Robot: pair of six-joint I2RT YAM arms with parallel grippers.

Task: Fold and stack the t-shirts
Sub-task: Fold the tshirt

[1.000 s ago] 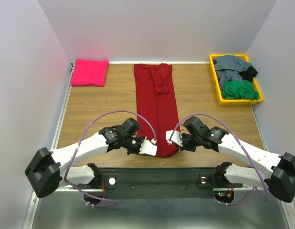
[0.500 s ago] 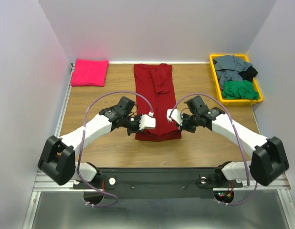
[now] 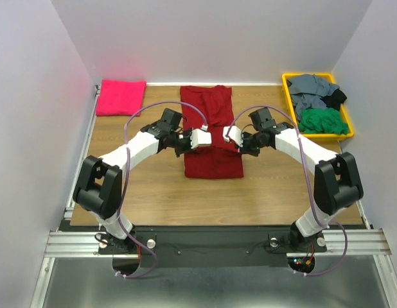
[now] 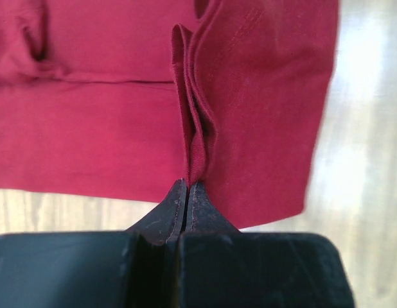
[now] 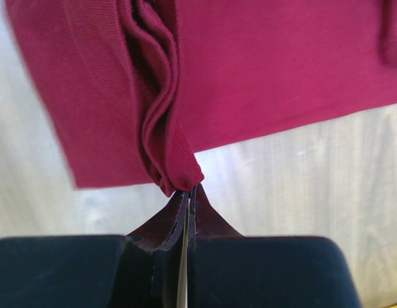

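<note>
A hot-pink shirt (image 3: 121,97) lies at the far left corner of the wooden table (image 3: 134,186). It is folded into a flat rectangle, well apart from both arms.

The left gripper (image 3: 187,145) reaches in from the left over the middle of the table. Its jaws are pressed together on the left side edge of the crimson shirt (image 3: 212,163). In the left wrist view, a thin ridge of gathered red cloth runs straight up from between the dark fingertips (image 4: 176,200). The rest of the fabric spreads flat to either side of the ridge.

The crimson shirt lies in the centre of the table as a long strip, running from the far edge toward the arm bases. Its near part is doubled back over itself, so a fold forms its nearest edge. The turned-back end is pinched at both corners and sits directly between the two grippers.

The right gripper (image 3: 242,145) mirrors the left one from the other side. It is clamped tight on the shirt's right side edge. In the right wrist view, a bunch of pleated layers rises from the fingertips (image 5: 200,204), with bare wood to the right of it.

A yellow bin (image 3: 292,122) stands at the far right against the wall, well apart from the right gripper. It holds a loose heap: a grey shirt (image 3: 311,90) at the far end, a black shirt (image 3: 338,96) beside it, and a green shirt (image 3: 324,120) at the near end.
</note>
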